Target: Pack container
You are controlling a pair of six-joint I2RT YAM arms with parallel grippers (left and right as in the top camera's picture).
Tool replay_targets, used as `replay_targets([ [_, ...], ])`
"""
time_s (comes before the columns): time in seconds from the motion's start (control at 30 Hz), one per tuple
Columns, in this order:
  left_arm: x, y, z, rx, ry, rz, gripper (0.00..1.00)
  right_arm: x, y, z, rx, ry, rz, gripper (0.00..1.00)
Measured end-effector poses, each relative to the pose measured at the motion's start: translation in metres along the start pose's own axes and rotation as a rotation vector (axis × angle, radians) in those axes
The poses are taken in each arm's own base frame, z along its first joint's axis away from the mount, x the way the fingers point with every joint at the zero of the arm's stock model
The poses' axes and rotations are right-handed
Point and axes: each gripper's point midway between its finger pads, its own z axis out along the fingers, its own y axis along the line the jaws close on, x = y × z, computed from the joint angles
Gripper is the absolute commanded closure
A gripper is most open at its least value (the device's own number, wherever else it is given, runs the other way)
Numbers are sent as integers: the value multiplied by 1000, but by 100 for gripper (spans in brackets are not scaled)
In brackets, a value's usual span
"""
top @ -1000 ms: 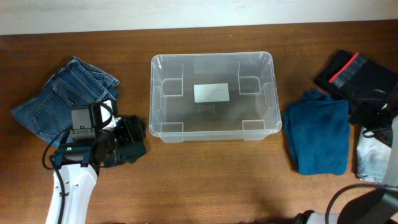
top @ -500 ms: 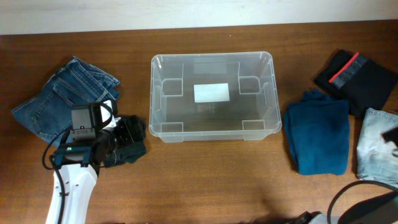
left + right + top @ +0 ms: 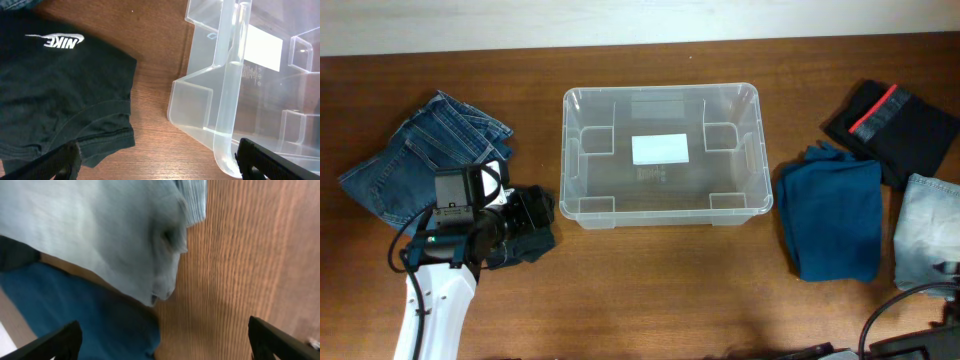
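Closest to us, the left wrist view shows the left gripper (image 3: 157, 165) with its fingers (image 3: 55, 161) spread wide at the frame's two lower corners, holding nothing. Under it lies a black shirt (image 3: 60, 100) with a white Nike logo. We cannot read that mark from overhead, where the shirt is only a dark bundle at the end of the left arm (image 3: 435, 300). Just right of the shirt, across a strip of bare table (image 3: 155, 50), stands one corner of the container (image 3: 227, 100).

The right wrist view shows the right gripper (image 3: 165, 342) equally wide and holding nothing. It hangs above wood, with a pale denim garment (image 3: 100, 230) and a blue garment (image 3: 75, 315) beyond it. Overhead catches only a sliver of the right arm (image 3: 925, 345) at the lower right edge.

Only the overhead view gives us the whole layout. The container sits upright mid-table with a white label (image 3: 660, 149) on its base. Folded jeans (image 3: 415, 160) lie beyond the left arm. At the far right lies a black garment with a red stripe (image 3: 895, 120).
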Motion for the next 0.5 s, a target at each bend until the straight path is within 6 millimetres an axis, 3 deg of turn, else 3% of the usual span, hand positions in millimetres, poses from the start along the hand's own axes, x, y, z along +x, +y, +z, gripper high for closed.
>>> replay_targets([
  [0.13, 0, 0, 0, 0, 0, 0, 1, 6, -4, 13, -25, 3, -19, 2],
  [0.5, 0, 0, 0, 0, 0, 0, 1, -9, 12, 16, -62, -63, -104, 1],
])
